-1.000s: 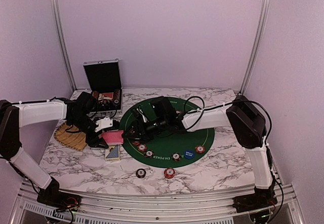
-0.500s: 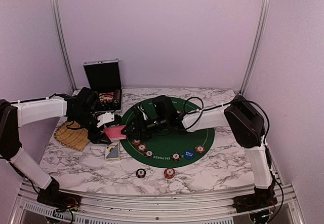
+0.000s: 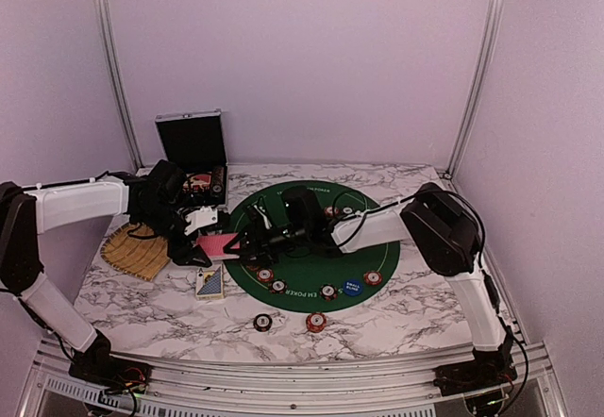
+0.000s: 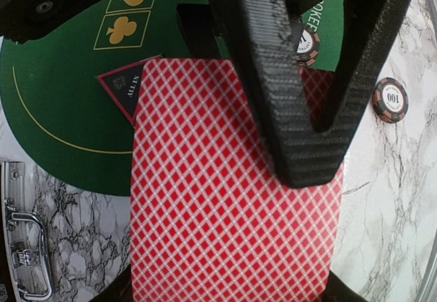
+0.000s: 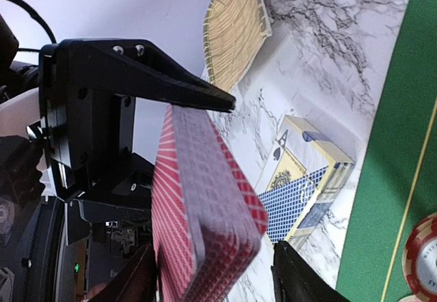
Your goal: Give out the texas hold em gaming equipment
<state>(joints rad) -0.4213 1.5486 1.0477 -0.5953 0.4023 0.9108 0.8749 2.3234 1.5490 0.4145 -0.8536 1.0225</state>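
My left gripper is shut on a deck of red-backed playing cards and holds it above the table at the left edge of the green poker mat. The deck fills the left wrist view. My right gripper is open, with one finger over the deck's back. In the right wrist view the deck stands edge-on between my right fingers, with a gap on its right side. A dark triangular marker lies on the mat. Several poker chips and a blue disc lie along the mat's near edge.
A blue and yellow card box lies on the marble just below the deck. Two chips lie near the front edge. The yellow straw tray is at the left. The open silver case stands at the back left.
My left gripper has carried the deck to the right and slightly further from me, toward the mat. My right gripper still straddles the deck.
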